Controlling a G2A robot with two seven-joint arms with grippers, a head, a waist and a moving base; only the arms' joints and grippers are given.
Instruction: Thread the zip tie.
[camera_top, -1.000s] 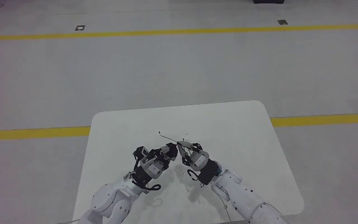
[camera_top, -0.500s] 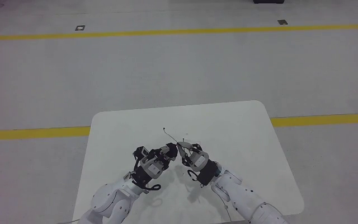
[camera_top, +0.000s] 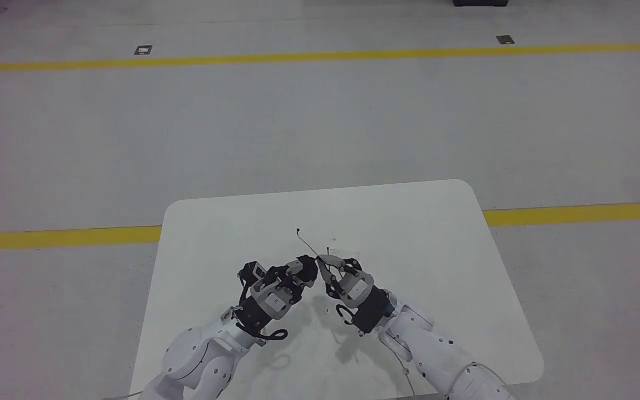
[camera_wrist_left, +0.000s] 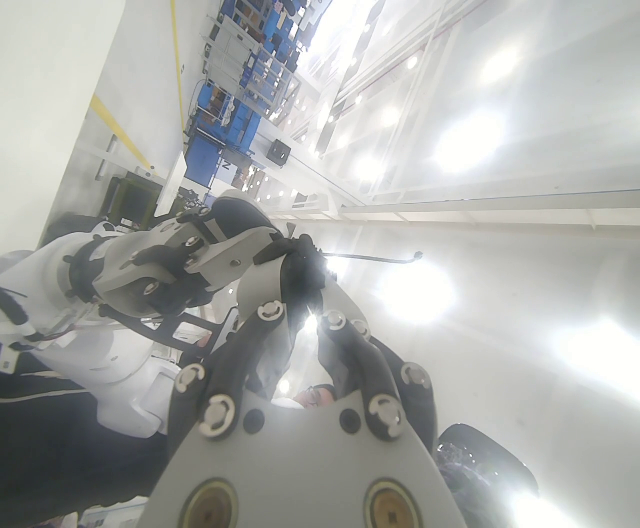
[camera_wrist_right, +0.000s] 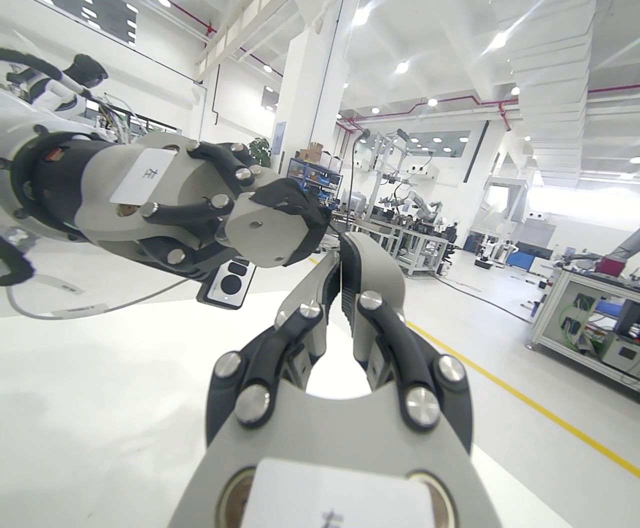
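Between the two claws, which meet tip to tip above the near middle of the white surface (camera_top: 420, 225), sits the zip tie (camera_top: 308, 243); its thin dark tail sticks out from the spot where the tips meet and slants away from both claws toward the far edge of the surface, ending in a small bent tip; the left claw (camera_top: 303, 270) comes in from its own side with its fingers drawn fully together, and its dark-wrapped fingertips (camera_wrist_right: 292, 220) pinch the tie at the meeting point; the right claw (camera_wrist_right: 341, 262) faces it, just beside and touching or nearly touching; its jaws are closed down to a hairline gap, with a thin strip of the tie clamped between the ribbed pads; from the left wrist the tail reaches out past the left claw's tips, straight for most of its length; beyond the surface, well past both claws, a yellow line (camera_top: 300, 57) crosses the grey floor (camera_top: 320, 130).
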